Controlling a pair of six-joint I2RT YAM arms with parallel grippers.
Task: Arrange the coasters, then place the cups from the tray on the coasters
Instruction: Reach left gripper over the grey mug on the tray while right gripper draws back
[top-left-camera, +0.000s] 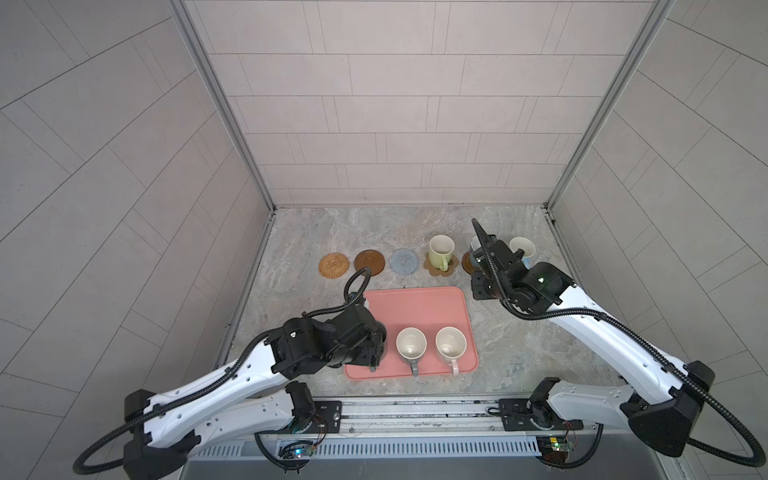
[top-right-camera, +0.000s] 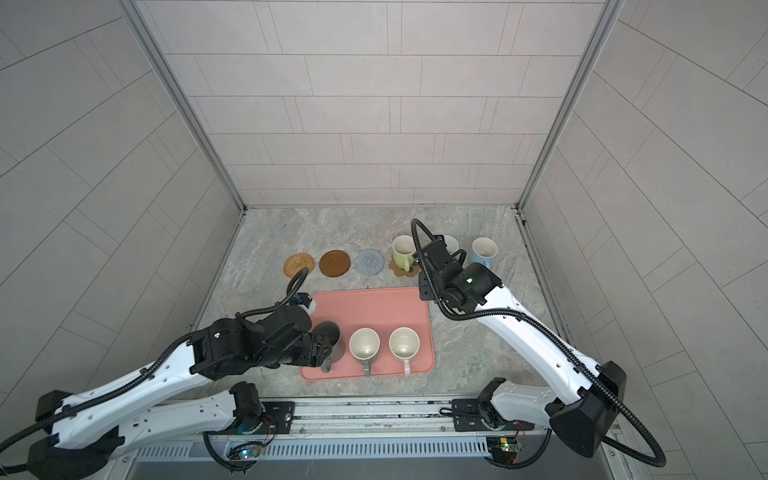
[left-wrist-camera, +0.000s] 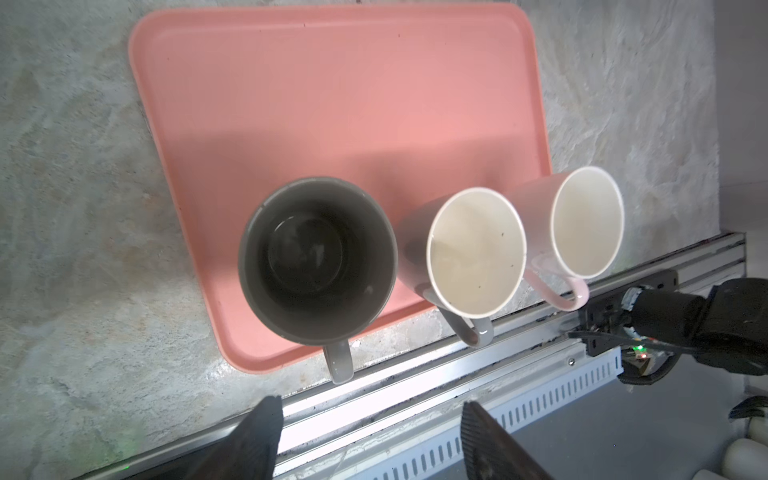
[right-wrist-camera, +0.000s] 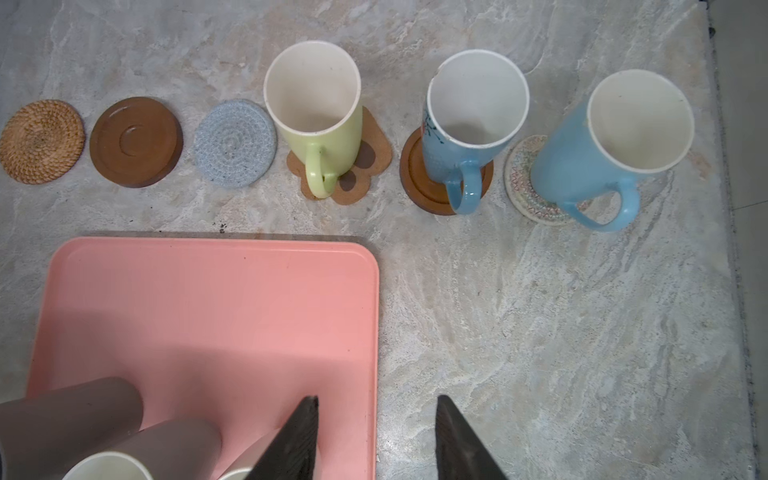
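1. My pincer (left-wrist-camera: 370, 405) hangs with its jaws apart and nothing between them, over the front edge of the counter (left-wrist-camera: 83, 208).
2. The dark grey mug (left-wrist-camera: 318, 259) stands upright on the tray (left-wrist-camera: 332, 104), its handle pointing toward that edge.
3. The grey-handled mug (left-wrist-camera: 476, 251) and the pink-handled mug (left-wrist-camera: 588, 222) stand beside it in one row.

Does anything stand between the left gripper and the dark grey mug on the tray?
Nothing visible does. The open left gripper hovers by the handle of the dark grey mug, with no object between them. The grey-handled mug stands to the side, on the tray.
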